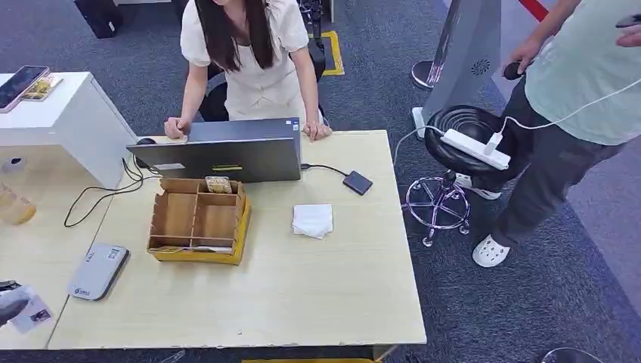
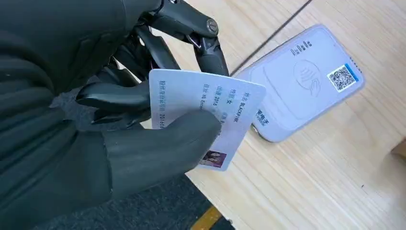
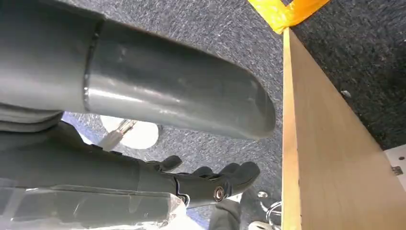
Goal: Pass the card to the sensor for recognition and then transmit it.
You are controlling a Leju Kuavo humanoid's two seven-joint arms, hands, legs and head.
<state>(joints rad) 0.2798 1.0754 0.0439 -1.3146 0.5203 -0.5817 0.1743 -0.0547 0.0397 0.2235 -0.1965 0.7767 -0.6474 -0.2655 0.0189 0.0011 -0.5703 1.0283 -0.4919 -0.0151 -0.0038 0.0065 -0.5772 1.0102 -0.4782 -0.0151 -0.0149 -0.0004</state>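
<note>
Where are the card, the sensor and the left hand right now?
card (image 2: 201, 103): left wrist view, printed face.
sensor (image 2: 301, 81): left wrist view, top face by the contactless symbol.
left hand (image 2: 143, 139): left wrist view, thumb pressing the card.

Head camera overlooks table; left wrist camera shares its reader

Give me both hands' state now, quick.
Left hand: holding the card between thumb and fingers, near the card reader.
Right hand: holding nothing, fingers apart, hanging beside the table.
</note>
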